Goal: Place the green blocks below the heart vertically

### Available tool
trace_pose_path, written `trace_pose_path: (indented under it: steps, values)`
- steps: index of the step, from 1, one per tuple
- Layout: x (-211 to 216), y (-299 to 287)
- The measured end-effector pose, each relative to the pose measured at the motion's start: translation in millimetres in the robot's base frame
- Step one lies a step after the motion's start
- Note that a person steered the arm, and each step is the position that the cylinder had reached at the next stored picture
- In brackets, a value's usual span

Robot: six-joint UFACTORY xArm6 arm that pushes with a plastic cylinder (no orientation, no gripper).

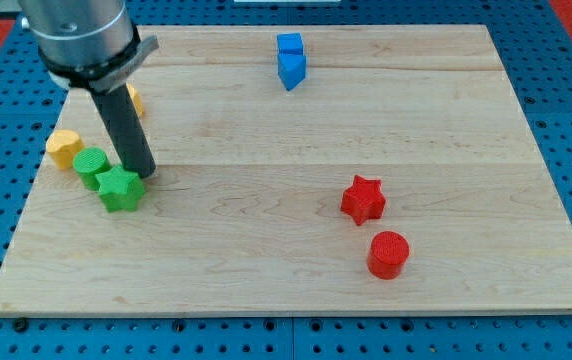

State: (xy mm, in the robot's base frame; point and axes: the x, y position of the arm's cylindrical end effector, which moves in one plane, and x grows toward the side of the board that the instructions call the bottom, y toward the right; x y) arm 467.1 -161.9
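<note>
While the rod's lower end sits at the view's left, my tip (pixel 147 174) touches the upper right edge of the green star block (pixel 120 189). No fingers on this rig, just a bare rod, so nothing spreads or pinches. Green cylinder block (pixel 91 166) sits just up-left of the star, touching it. Yellow block (pixel 64 148), shape looks hexagonal or heart-like, can't tell for sure, sits just up-left of the cylinder, touching or nearly so. Another yellow-orange block (pixel 134 101) is mostly hidden behind the rod; shape unreadable. Which of these is the heart, cannot tell.

Judgement: the two greens are already clustered below the yellow blocks, but run diagonally, not in a vertical line. Task looks partly done; alignment left, likely nudging the star and the cylinder.

Elsewhere: two blue blocks (pixel 290 59) near the view's top, red star block (pixel 363 198) and red cylinder block (pixel 388 253) at lower right, well apart from the action, on the wooden board (pixel 266 280).
</note>
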Motion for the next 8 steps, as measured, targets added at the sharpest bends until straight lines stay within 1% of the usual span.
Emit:
trace_pose_path:
  steps: [1, 2, 3, 4, 5, 6, 7, 8]
  values:
    - [35, 14]
    - [43, 13]
    - [9, 22]
    - [26, -16]
    - [55, -44]
    - [43, -8]
    - [-15, 6]
    - [-37, -40]
